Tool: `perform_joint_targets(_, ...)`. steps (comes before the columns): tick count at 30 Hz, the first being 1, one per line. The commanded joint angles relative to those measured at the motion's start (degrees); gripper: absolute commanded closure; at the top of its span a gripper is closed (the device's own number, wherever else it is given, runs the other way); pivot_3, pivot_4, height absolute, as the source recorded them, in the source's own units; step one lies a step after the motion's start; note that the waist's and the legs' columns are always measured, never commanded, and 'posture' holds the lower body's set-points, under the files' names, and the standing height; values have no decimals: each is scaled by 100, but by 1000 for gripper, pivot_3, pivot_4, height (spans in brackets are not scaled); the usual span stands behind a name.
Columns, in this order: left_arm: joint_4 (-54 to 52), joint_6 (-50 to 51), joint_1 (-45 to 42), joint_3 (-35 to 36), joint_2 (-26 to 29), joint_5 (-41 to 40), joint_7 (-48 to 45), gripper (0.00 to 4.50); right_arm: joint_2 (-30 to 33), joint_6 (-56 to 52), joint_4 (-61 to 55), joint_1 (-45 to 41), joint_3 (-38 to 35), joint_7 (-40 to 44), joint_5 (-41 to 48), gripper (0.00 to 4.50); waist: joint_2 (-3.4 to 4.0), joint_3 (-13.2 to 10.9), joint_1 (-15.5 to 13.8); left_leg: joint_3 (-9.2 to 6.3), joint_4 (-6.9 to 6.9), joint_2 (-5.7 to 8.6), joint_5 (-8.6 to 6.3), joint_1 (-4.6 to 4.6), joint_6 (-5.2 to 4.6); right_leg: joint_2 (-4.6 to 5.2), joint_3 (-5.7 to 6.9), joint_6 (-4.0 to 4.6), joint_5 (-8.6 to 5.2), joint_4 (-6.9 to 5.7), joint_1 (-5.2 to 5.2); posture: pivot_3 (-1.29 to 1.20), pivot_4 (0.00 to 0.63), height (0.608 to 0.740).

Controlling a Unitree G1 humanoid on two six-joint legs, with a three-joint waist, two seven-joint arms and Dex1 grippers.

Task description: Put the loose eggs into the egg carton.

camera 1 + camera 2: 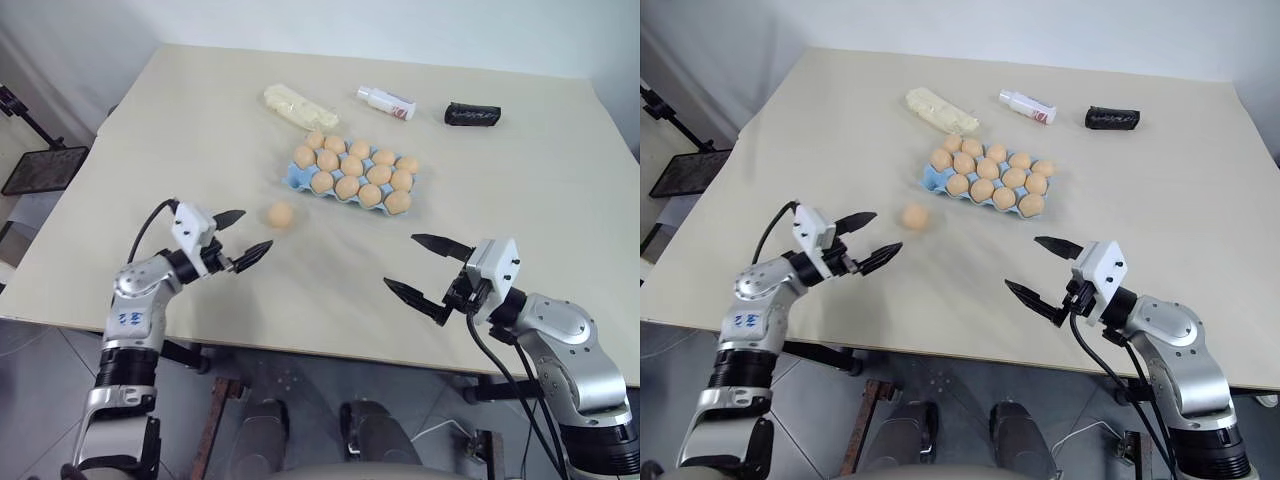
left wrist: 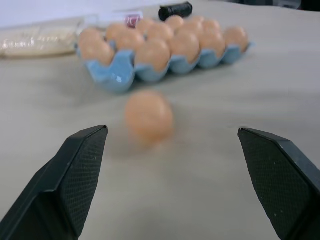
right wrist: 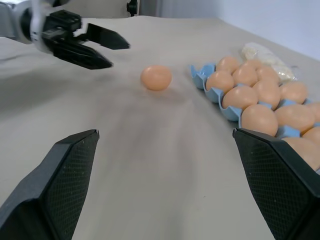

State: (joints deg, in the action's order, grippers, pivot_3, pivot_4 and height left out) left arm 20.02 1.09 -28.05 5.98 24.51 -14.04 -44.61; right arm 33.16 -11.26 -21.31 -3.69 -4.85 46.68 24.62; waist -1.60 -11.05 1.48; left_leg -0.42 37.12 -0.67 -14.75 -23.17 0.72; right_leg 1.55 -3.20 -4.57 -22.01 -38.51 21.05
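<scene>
One loose egg (image 1: 280,214) lies on the beige table, just left of and in front of the light blue egg carton (image 1: 296,177). The carton holds several tan-orange eggs in its cups. My left gripper (image 1: 240,238) is open and sits a short way left of the loose egg, its fingers pointing toward it with nothing between them. In the left wrist view the egg (image 2: 149,118) rests ahead of the open fingers. My right gripper (image 1: 428,267) is open and empty near the table's front edge, right of the egg and in front of the carton (image 3: 227,112).
A pale yellow lumpy bag (image 1: 295,104), a small white bottle (image 1: 386,101) and a black oblong case (image 1: 472,114) lie along the far side behind the carton. A black stand (image 1: 42,165) is off the table's left edge.
</scene>
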Motion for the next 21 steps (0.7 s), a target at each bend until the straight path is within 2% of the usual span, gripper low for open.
perform_joint_targets(1,608,-115,-527,-161,-304,257,409,52,-25,77,-100,-3,-58,-33,28,0,0,0,1,2,1,0,0,1,0,0,-1,0,0,-1,-1,0,150,740)
perform_joint_targets(7,1867,-295,-1284,-318,-645,610,832,52,-80,52,-179,40,-64,-159,-5,0,-1,0,27,13,4,2,2,0,0,-3,-11,-10,5,-3,3,0,150,740)
perform_joint_targets(10,2321,-311,-1496,-382,-709,677,811,656,-108,53,-218,84,-69,-230,-12,0,-1,0,15,21,-3,1,2,-1,1,-6,-17,-10,5,-7,17,0,150,740)
perform_joint_targets(16,2706,-537,-1734,-412,-750,732,691,2488,-143,43,-266,117,-71,-318,-16,0,-1,0,-3,23,5,3,6,-4,-1,-3,-19,-14,7,-13,17,0,150,740)
perform_joint_targets(17,2700,-642,-1784,-358,-761,671,641,2668,-144,45,-271,125,-74,-327,-19,0,-1,0,-3,22,6,3,6,-4,-2,-3,-19,-14,8,-12,16,0,150,740)
perform_joint_targets(21,2727,-984,-2093,-180,-772,460,347,2668,-142,54,-295,165,-76,-371,-31,0,-3,-1,-5,21,3,3,8,-6,-1,-3,-18,-14,9,-12,18,0,150,740)
